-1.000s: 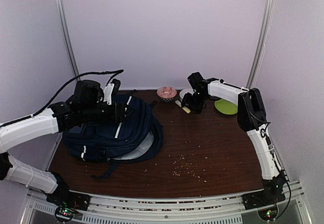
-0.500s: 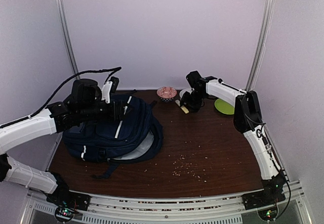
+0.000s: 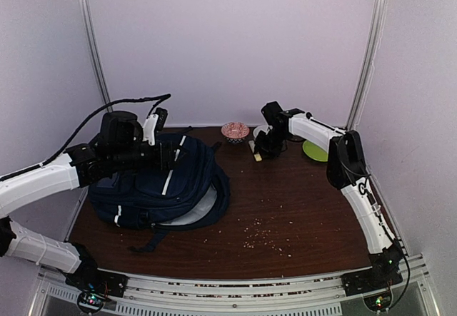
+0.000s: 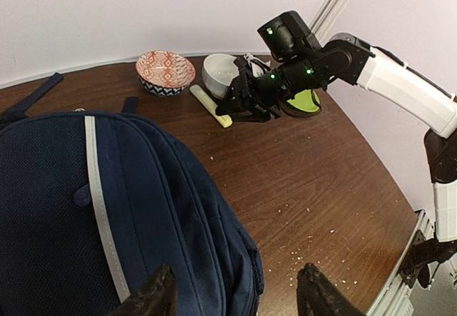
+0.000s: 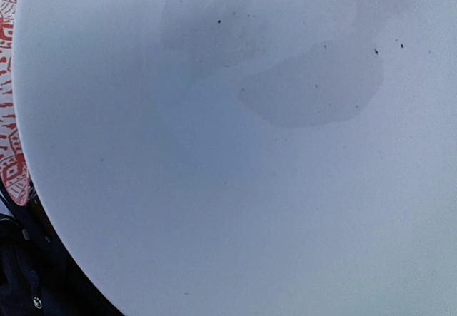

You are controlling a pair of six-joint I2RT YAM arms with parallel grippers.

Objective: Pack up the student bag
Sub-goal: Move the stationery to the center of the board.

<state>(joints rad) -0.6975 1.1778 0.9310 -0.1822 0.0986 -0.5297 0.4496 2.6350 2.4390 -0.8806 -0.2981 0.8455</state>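
**Student bag** (image 3: 161, 180): navy with thin white stripes. It lay slumped on the left half of the worktop (image 3: 300, 202), grey lining showing at its near edge and a dark strap trailing toward the arm bases.

**Left end effector** (image 4: 235, 287): hung just above the bag's top, fingers spread wide, nothing between them.

**Right end effector** (image 4: 241, 102): at the far edge, close against the white bowl (image 4: 218, 73) (which filled its own wrist camera). Whether it was clenched or released could not be told.

**Patterned red bowl** (image 4: 165, 70): just left of the white bowl.

**Pale yellow stick** (image 4: 211, 106): flat on the worktop in front of both bowls.

**Green plate** (image 3: 318, 150): behind the right arm.

**Crumbs** (image 3: 268, 237): scattered on the near right of the worktop.
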